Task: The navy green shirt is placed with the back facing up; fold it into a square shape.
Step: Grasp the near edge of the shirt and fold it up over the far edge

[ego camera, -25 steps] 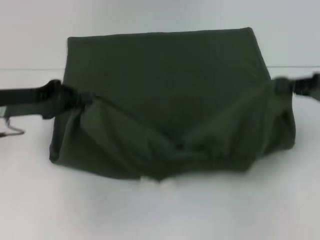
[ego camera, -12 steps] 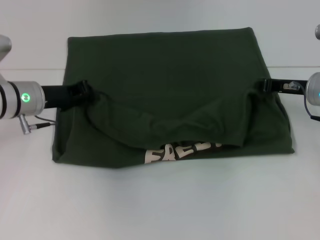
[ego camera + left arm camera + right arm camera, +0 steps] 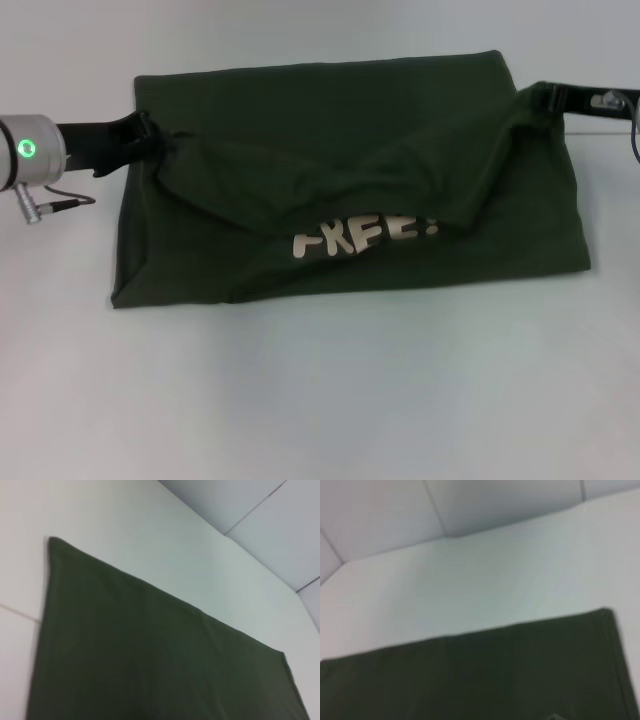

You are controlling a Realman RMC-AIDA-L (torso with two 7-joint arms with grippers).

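- On the left side of the white table (image 3: 320, 400), the left gripper (image 3: 150, 133) reaches in from the edge and pinches the shirt's left margin, cloth bunched right at its tip.
- It holds that corner up off the surface, I'd say so the near layer can be carried toward the far hem.
- Centre stage, the navy green shirt (image 3: 340, 120) lies spread across the table, already a wide rectangle, its lifted layer sagging between the two grips.
- That sag turns the underside up, so cream "FREE!" lettering (image 3: 365, 235) peeks out below the droop.
- Over on the right, the right gripper (image 3: 547, 97) is nipped onto the shirt's right margin, level with its partner; matched height looks meant to keep the fold line straight.
- The head view alone shows both grips and the lettering.
- The left wrist view shows only plain green cloth and the far left corner (image 3: 52, 541) lying flat against the table.
- The right wrist view gives the far hem and its corner (image 3: 606, 612), none of its own fingers.
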